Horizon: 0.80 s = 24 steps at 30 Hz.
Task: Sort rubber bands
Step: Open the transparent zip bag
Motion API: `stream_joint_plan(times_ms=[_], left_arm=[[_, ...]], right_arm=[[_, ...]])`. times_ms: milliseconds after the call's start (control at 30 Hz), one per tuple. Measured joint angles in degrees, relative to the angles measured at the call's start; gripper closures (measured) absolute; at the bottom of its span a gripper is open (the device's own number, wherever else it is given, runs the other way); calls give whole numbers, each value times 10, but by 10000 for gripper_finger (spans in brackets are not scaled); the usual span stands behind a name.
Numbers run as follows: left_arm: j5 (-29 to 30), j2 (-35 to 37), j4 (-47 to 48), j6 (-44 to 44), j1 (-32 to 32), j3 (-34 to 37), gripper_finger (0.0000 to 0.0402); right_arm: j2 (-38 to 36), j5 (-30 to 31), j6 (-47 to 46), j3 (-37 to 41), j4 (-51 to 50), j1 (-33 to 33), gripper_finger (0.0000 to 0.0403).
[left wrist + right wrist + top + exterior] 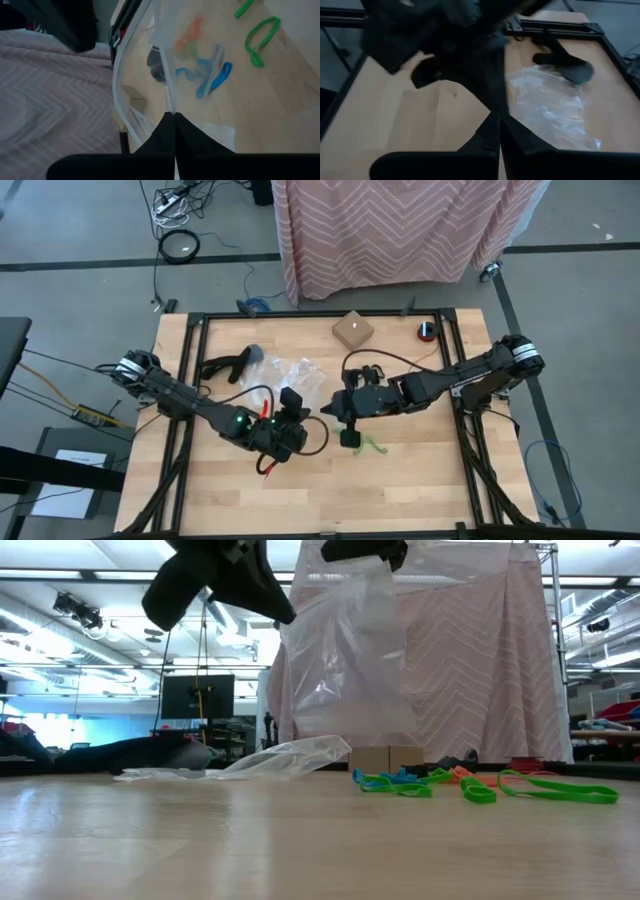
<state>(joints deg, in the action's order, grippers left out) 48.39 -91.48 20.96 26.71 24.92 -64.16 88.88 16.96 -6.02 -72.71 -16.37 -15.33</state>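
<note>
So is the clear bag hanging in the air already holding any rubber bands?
No, the low view shows the raised clear zip bag empty, while the rubber bands lie on the table.

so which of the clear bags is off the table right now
The clear bag hanging from the left gripper, pinched at its edge. The other clear bags lie flat on the table.

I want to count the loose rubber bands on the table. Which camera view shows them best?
The low view: the rubber bands lie in a row on the wood, colours distinct. The left wrist view shows them partly through a clear bag. The high view shows one green speck; the right wrist view none.
</note>
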Motion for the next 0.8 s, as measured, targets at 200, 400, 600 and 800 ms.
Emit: stream_joint_plan(times_ms=[200, 400, 600, 800], left_arm=[[-28, 0, -66, 34, -11, 0, 401], [-59, 0, -65, 46, -12, 0, 401], [-56, -1, -64, 48, -12, 0, 401], [-56, -1, -86, 67, -15, 0, 401]], right_arm=[[22, -19, -8, 0, 6, 7, 403], [36, -14, -8, 0, 1, 20, 403], [38, -28, -37, 0, -52, 33, 403], [39, -74, -60, 0, -79, 36, 403]])
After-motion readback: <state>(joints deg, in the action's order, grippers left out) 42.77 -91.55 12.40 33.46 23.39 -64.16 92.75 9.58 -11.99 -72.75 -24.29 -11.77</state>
